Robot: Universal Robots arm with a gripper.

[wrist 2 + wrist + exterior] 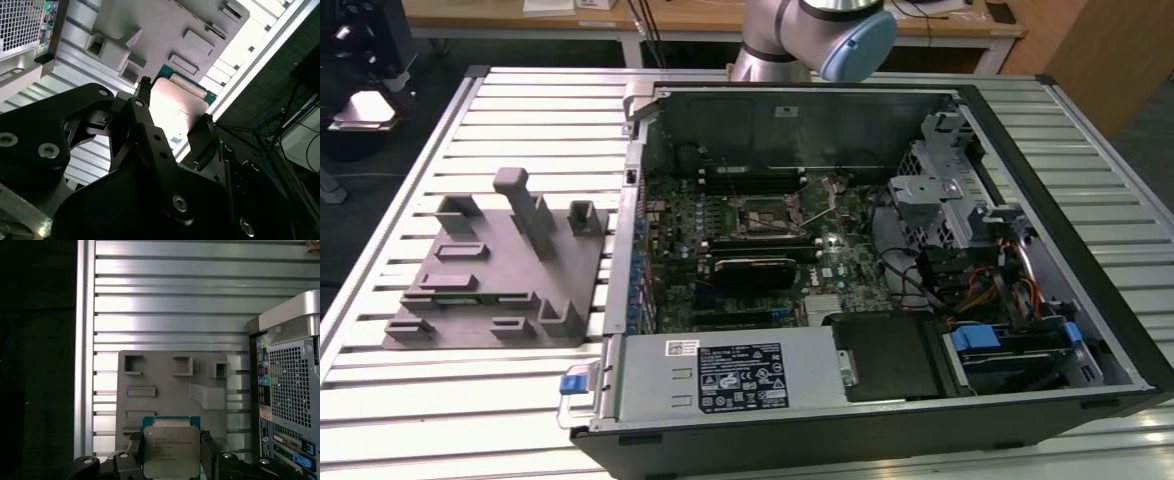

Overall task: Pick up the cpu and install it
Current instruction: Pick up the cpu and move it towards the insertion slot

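In the second wrist view the cpu (177, 112) gripped in the end effector (175, 102) is washed out by glare, as is the table (250, 50) beyond it. The end effector's body is seen in deep shadow. The exterior view is unevenly lit.

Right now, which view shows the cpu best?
The first wrist view: the cpu faces the camera squarely, its metal top plainly visible, held in the gripper. The second wrist view catches it obliquely, glare-washed, partly behind a finger. The exterior view shows the open case.
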